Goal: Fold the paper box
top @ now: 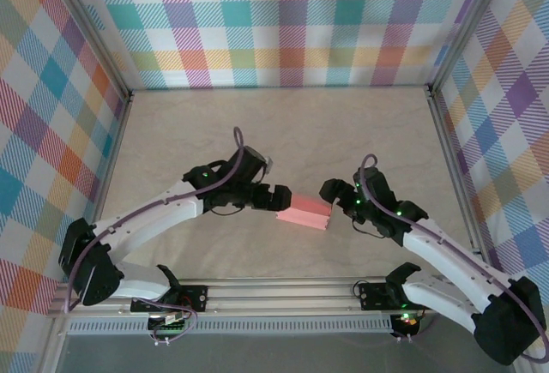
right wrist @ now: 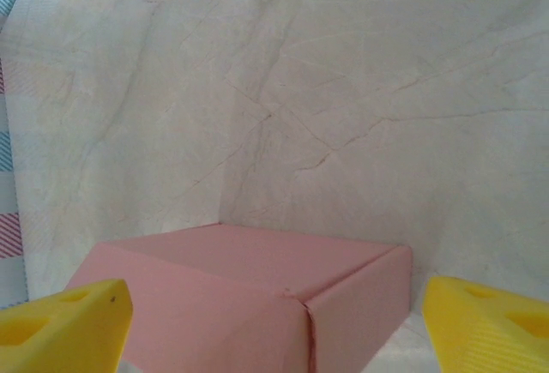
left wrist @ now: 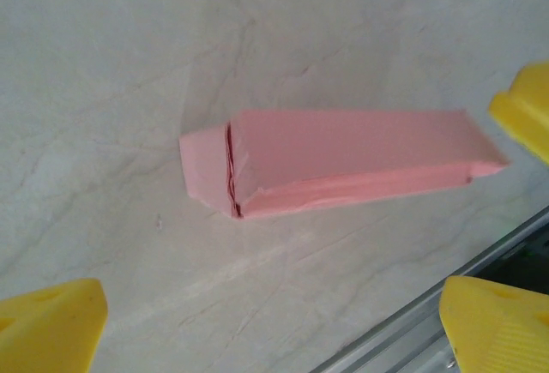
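Centrally, we see the paper box (top: 303, 212) resting between our left gripper (top: 280, 199) and right gripper (top: 329, 191), both spread wide, gripping nothing.

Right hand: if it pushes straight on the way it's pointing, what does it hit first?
The paper box. It sits dead ahead between the right hand's open fingers, seemingly very close, though depth is hard to judge.
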Controlling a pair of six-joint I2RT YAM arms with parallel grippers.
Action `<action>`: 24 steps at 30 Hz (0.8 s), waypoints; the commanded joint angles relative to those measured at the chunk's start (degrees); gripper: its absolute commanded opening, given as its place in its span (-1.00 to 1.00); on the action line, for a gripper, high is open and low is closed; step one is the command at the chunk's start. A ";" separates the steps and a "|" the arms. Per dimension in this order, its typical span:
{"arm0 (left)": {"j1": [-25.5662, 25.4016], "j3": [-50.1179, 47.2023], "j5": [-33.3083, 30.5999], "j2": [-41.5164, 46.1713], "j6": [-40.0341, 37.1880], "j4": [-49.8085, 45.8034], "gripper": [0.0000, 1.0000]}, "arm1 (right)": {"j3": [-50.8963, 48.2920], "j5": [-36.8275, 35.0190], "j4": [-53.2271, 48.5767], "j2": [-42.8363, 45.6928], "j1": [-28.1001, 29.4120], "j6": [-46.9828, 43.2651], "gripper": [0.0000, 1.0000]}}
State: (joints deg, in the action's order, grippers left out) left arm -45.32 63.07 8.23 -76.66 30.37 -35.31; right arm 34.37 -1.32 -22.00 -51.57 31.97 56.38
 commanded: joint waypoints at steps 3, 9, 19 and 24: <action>4.77 -0.73 7.22 -1.99 6.75 5.38 0.94 | -1.93 12.69 -4.53 4.94 -4.39 4.02 0.69; 6.29 -0.58 11.25 -7.36 7.79 8.50 0.53 | -5.20 25.40 0.96 4.70 -7.44 9.09 0.48; 7.18 -4.76 12.32 -9.21 7.99 10.71 0.21 | -5.42 27.59 3.53 0.15 -7.46 8.58 0.20; 7.53 -7.17 12.64 -9.85 8.56 12.25 0.07 | -6.20 26.95 4.19 -0.81 -7.52 8.40 0.01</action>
State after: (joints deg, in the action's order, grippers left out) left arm -38.74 57.84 20.82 -86.30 38.41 -23.29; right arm 29.52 24.77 -19.00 -51.96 24.71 64.58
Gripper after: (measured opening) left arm 0.544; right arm 0.515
